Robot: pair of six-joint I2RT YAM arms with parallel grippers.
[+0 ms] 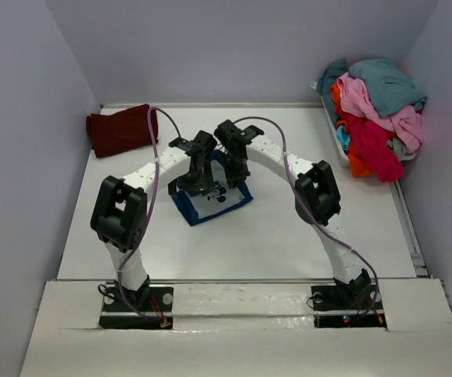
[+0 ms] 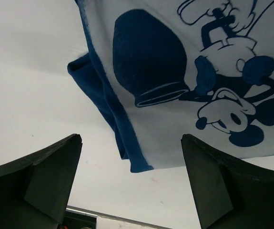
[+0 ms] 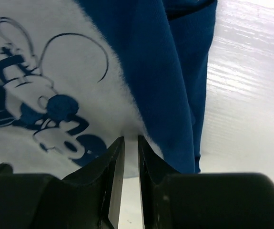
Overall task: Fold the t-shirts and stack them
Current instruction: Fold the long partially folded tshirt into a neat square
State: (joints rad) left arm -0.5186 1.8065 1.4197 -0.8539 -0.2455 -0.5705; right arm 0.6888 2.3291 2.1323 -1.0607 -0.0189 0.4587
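A navy blue t-shirt [image 1: 218,206] is being shown folded into a rough square at the middle of a white table [image 1: 288,236], under both grippers. Its upper face is being taken up by a white panel printed with a navy cartoon mouse and a jug shape (blue cloth is showing as a border, layered at one edge). The left gripper [image 2: 131,140] is being held above the shirt, fingers spread wide, nothing between them. The right gripper [image 3: 131,139] is being held low at the print's edge, fingers parted by a thin slit with no cloth seen in it. A folded dark maroon t-shirt [image 1: 121,129] is lying at the far left corner. Teal, pink, red and orange t-shirts [image 1: 375,110] are lying heaped in a white basket [image 1: 339,145] at the far right.
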